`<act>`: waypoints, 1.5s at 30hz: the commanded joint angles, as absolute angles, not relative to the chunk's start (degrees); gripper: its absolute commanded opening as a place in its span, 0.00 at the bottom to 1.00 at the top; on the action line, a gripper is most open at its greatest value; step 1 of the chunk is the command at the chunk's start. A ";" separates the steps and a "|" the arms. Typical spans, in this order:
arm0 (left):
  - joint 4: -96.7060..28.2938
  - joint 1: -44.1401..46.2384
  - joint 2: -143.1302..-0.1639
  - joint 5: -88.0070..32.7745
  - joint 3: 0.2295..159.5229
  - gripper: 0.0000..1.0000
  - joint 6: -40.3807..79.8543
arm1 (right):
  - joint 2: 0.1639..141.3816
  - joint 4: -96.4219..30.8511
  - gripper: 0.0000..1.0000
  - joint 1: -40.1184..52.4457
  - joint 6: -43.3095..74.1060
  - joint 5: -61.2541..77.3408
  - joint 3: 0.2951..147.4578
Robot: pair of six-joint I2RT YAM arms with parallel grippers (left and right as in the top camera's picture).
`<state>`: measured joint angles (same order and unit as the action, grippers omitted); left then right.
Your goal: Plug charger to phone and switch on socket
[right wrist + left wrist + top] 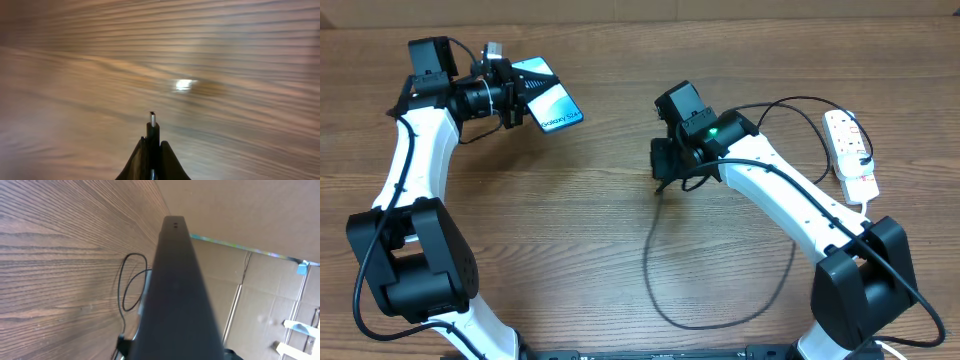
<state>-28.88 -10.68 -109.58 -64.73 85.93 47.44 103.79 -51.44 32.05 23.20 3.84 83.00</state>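
overhead: "galaxy s24+" on phone (552, 98)

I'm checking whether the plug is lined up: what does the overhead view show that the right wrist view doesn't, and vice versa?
Overhead only: the phone held in the left gripper, the white socket at far right, and the loop of the charger. Right wrist only: the connector's metal tip poking past the fingers. Both: the right gripper shut on the charger, over the wooden table.
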 commanded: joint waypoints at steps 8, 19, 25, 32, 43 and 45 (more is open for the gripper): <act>-29.17 -10.90 -108.73 -65.41 86.30 0.04 43.24 | 103.66 -47.68 0.04 31.70 19.64 -10.17 72.95; -29.39 -10.90 -108.73 -65.39 86.30 0.04 43.22 | 103.68 -32.91 0.04 28.36 21.04 -10.24 55.18; -29.41 -10.87 -108.73 -65.39 86.30 0.04 43.22 | 103.68 -28.08 0.11 26.44 20.99 -10.24 50.41; -29.80 -10.87 -108.73 -65.41 86.30 0.04 43.22 | 103.68 -25.10 0.19 26.57 18.11 -7.86 50.41; -30.28 -10.85 -108.73 -65.39 86.30 0.04 41.28 | 103.68 -23.51 0.25 26.55 17.47 -7.92 50.41; -31.14 -10.85 -108.73 -65.36 86.30 0.04 40.58 | 103.68 -23.66 0.29 26.55 17.47 -7.92 50.41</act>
<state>-30.48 -10.72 -109.58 -64.20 85.93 43.42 101.25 -22.87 27.00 17.58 -8.29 52.34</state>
